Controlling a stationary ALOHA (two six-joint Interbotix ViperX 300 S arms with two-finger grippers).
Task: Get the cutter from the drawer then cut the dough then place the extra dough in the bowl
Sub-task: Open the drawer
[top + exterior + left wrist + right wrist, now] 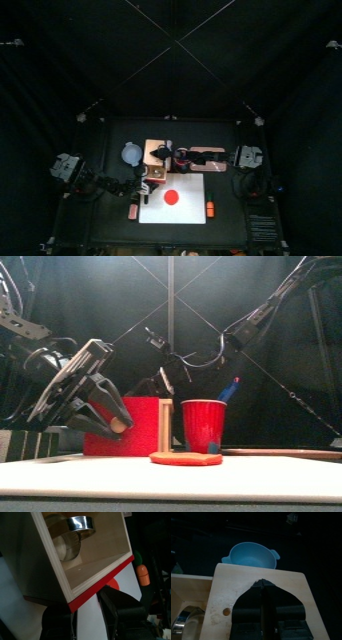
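While the left end effector (90, 614) grips the red drawer front (100, 582), the cutter (81, 523) lies inside the drawer (97, 554) at the white board's (114, 228) back edge. Right end effector (264, 586): its fingers are closed; we judge cutter extraction should follow.

a: can anything reach into the drawer (100, 557)?
b: from above, yes: it stands open over the cutter (80, 523). the left gripper (87, 604) straddles its red front; the red cup (203, 426) stands just beside it.

Cutter (179, 624), lower left, clipped by the left edge; bowl (251, 556) base hidden behind the wooden box (238, 587).
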